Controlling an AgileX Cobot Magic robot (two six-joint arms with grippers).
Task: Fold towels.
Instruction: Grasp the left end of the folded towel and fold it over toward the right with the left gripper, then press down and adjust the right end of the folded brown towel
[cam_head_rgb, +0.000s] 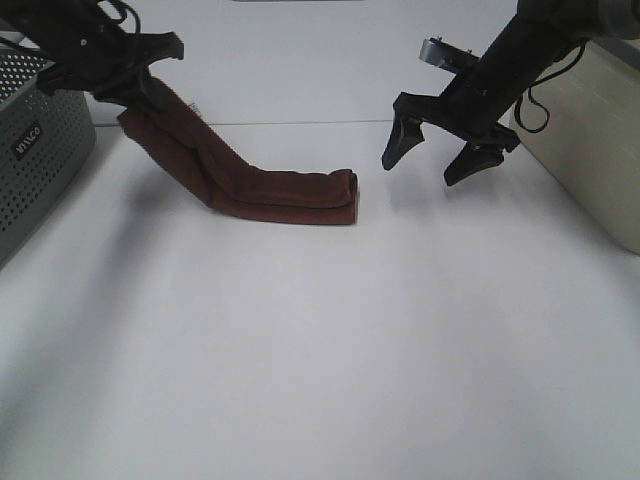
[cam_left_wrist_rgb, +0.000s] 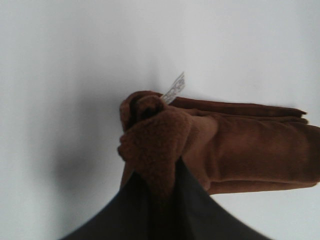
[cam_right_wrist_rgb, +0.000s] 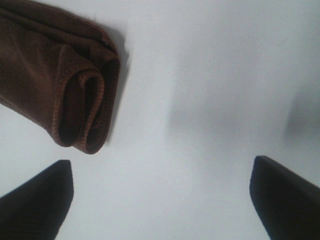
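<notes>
The maroon towel (cam_head_rgb: 270, 188) is folded into a long narrow strip. Its right end lies on the white table (cam_head_rgb: 320, 340); its left end is lifted. My left gripper (cam_head_rgb: 135, 85) is shut on that raised end, above the table beside the basket. The left wrist view shows the towel (cam_left_wrist_rgb: 235, 150) bunched between the fingers, with its small white tag (cam_left_wrist_rgb: 175, 87) sticking out. My right gripper (cam_head_rgb: 435, 160) is open and empty, hovering just right of the towel's lying end. The right wrist view shows that folded end (cam_right_wrist_rgb: 65, 85) and both fingertips (cam_right_wrist_rgb: 37, 200) apart.
A grey perforated basket (cam_head_rgb: 40, 160) stands at the left edge, right beside my left gripper. A beige box (cam_head_rgb: 590, 140) stands at the right edge behind the right arm. The white table stretches toward the front.
</notes>
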